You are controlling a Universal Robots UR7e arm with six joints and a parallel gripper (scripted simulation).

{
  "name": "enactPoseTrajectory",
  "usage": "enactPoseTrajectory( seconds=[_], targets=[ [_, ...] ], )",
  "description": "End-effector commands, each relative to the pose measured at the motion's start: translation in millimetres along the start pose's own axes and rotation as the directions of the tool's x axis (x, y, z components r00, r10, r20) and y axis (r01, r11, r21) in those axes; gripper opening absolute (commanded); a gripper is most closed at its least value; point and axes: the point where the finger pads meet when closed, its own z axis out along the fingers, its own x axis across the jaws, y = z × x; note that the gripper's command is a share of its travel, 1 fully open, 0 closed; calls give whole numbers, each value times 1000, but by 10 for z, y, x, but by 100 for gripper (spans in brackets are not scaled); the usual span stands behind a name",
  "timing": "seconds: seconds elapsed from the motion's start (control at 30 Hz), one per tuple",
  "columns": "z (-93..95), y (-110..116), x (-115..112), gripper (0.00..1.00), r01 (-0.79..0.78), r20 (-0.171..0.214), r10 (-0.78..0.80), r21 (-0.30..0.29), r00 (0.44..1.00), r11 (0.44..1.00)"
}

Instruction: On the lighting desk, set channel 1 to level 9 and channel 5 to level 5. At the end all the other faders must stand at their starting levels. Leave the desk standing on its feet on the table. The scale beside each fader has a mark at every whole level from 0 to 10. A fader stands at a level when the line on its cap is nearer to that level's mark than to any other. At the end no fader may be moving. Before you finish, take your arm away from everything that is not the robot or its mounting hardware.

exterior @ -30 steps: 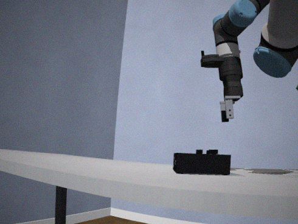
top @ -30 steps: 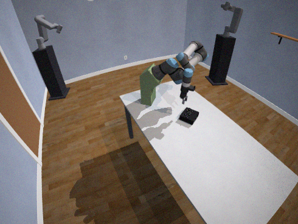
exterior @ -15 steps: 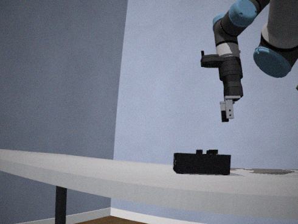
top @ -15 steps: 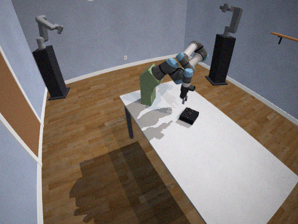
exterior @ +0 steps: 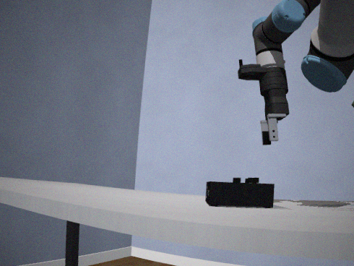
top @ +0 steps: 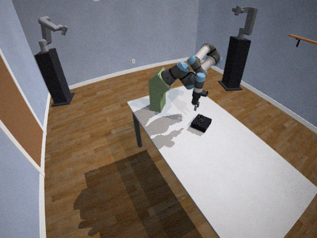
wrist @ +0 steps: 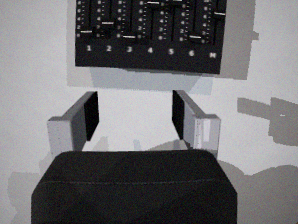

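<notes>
Still, gripper hangs above lighting desk on table — fingers spread wide, nothing held. Desk likely light, rigid, prone to sliding — nudge fader caps sideways-pinched, gently, not desk body.

Fader scale marks too blurry; desk top cropped

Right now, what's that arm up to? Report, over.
Gripper open, empty, hanging above the desk. Desk on table, untouched. Nothing between them.

Open air between claw and desk
</notes>
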Motion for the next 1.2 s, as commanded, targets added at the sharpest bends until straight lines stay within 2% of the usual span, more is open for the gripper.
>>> enactPoseTrajectory(
  seconds=[0.0, 0.13, 0.2, 0.37, 0.5, 0.7, 0.77, 0.9, 1.17],
  targets=[
    [-19, -44, -18, 100, 102, -1, -102, 1, 995, 995],
    [-36, -83, -31, 100, 203, -5, -203, 2, 979, 979],
    [-36, -83, -31, 100, 203, -5, -203, 2, 979, 979],
    [-63, -140, -51, 100, 363, -11, -363, 2, 932, 932],
    [-87, -192, -68, 100, 507, -17, -507, 1, 862, 862],
    [-126, -270, -91, 100, 711, -27, -710, -5, 703, 704],
    [-126, -270, -91, 100, 711, -27, -710, -5, 703, 704],
    [-151, -321, -102, 100, 846, -34, -846, -11, 533, 533],
    [-197, -417, -98, 100, 970, -41, -970, -33, 241, 242]
  ],
)
